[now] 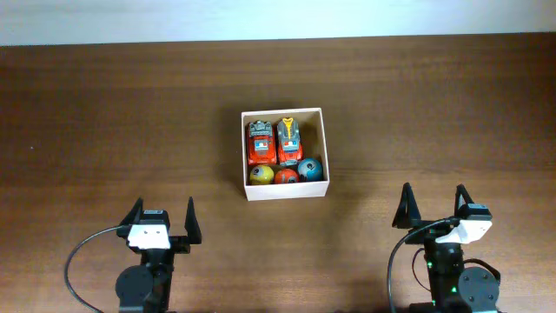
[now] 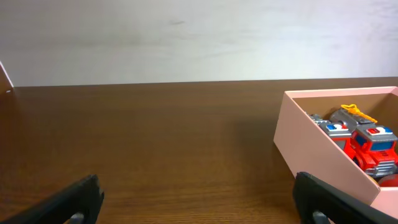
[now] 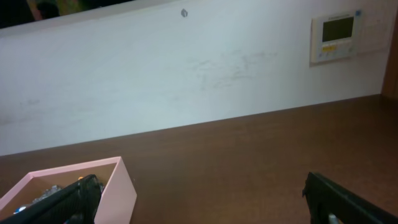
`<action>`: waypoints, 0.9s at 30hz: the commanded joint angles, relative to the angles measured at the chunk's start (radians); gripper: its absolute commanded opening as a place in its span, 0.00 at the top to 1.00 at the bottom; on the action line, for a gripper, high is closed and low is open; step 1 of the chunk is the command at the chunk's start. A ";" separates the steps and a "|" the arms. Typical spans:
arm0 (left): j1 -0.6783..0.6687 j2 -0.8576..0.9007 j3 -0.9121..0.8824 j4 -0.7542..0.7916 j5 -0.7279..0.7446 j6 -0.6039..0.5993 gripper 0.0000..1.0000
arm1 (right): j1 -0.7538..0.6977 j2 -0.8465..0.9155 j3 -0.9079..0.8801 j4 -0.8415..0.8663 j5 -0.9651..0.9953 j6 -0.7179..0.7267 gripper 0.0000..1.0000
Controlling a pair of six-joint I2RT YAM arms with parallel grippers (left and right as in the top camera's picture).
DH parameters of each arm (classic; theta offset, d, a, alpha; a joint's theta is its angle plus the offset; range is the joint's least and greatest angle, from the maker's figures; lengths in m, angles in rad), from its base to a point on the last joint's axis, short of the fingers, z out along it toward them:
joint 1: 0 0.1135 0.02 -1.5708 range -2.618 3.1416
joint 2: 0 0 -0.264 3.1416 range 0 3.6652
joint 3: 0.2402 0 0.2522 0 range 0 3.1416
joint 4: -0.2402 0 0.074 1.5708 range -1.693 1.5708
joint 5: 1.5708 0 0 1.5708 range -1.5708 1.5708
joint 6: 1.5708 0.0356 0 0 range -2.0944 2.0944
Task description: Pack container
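The container [image 1: 325, 146], a small square pale pink box with a tan inside, stands at the table's middle. Inside it two red toy trucks [image 1: 261, 143] [image 1: 288, 140] lie side by side at the back, and a yellow ball [image 1: 261, 175], a red ball [image 1: 286, 176] and a blue ball [image 1: 310, 168] line the front. My left gripper [image 1: 162, 219] rests open near the front left, empty. My right gripper [image 1: 434, 206] is open at the front right, also empty. In the left wrist view the container [image 2: 317, 152] sits at the right with the trucks [image 2: 373, 146] showing. The right wrist view catches the container [image 3: 115, 190] at lower left.
The brown wooden table [image 1: 104, 113] ends at a white wall [image 1: 261, 17] along the back. A wall thermostat [image 3: 339, 34] shows in the right wrist view. Black cables [image 1: 82, 256] loop beside both arm bases at the front edge.
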 commanded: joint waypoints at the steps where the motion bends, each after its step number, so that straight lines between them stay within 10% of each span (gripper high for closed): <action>1: 0.006 -0.010 -0.003 -0.005 0.015 0.022 0.01 | -0.005 -0.011 -0.034 0.029 -0.013 -0.014 0.01; 27: 0.006 -0.010 -0.003 -0.004 0.015 0.022 0.01 | -0.004 -0.011 -0.183 0.079 -0.143 -0.250 0.01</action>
